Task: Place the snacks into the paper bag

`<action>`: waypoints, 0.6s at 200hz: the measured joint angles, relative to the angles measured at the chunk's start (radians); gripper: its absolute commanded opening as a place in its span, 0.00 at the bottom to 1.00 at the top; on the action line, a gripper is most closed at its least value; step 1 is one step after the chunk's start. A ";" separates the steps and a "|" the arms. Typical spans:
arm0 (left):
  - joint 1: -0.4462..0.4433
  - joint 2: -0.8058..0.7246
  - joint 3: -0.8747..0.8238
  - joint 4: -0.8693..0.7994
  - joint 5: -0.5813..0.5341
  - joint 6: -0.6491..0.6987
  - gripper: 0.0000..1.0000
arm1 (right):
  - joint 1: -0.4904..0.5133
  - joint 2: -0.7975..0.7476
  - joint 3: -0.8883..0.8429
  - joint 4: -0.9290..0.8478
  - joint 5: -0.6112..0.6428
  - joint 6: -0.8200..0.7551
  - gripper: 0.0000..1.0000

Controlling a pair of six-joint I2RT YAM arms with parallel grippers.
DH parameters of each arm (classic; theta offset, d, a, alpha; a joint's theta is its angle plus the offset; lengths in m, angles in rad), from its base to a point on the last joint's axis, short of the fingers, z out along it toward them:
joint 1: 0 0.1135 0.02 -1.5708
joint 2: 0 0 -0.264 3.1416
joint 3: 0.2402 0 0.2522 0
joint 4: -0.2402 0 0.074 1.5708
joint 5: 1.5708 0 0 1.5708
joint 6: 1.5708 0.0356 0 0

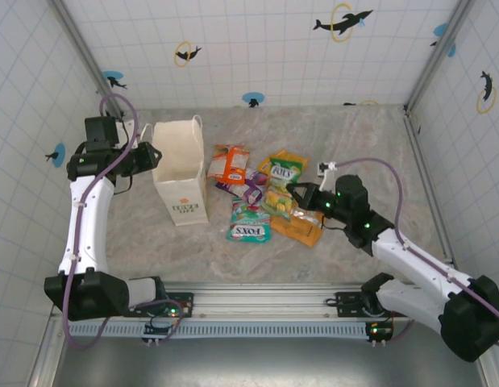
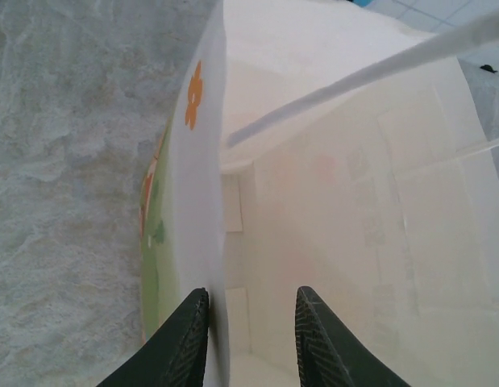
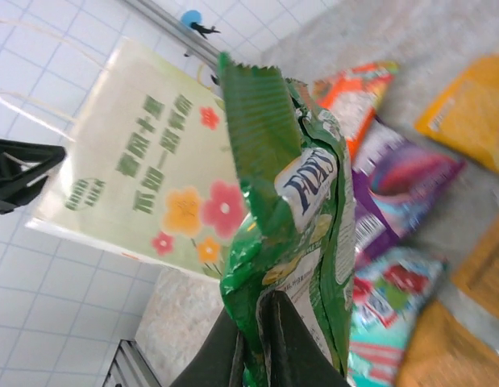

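Left gripper [image 1: 146, 156]: sitting at the left rim of the paper bag [image 1: 180, 176], jaws standing apart, one finger outside a printed wall and the other inside the mouth; it is straddling the paper rather than pinching it, as far as the wrist view shows
Paper bag: standing upright on the table [image 1: 354, 145] with its mouth open, just left of the snacks
Snacks: lying in a loose overlapping cluster between the bag and the right arm, with the orange-white packet [image 1: 229, 164] nearest the bag, the purple packet [image 1: 249, 190] below it, the teal-green packet [image 1: 249, 231] in front and the yellow-orange packet [image 1: 304, 231] furthest right
Right gripper [image 3: 261, 334]: closing tight on the side edge of a green-yellow packet [image 3: 261, 137], which is standing on edge before its camera
Step in hand: judged to be the pick of one packet, with none seen inside the bag
Next move: likely calling for a lift clear of the pile, a carry leftward above the bag's rim, then a release over the open mouth
Writing: "FOX'S" is reading clearly on the held packet and on the teal-green one; the bag is showing green characters and flowers, too unclear to read
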 measured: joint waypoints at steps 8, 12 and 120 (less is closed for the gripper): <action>0.000 0.000 0.000 0.000 -0.012 -0.002 0.34 | 0.012 0.025 0.050 -0.006 0.012 -0.019 0.00; 0.000 0.000 0.000 0.000 -0.020 -0.005 0.34 | 0.019 0.039 0.075 -0.009 0.020 -0.029 0.00; 0.000 -0.010 -0.005 0.001 -0.092 -0.025 0.30 | 0.226 0.421 0.786 -0.019 0.194 -0.278 0.00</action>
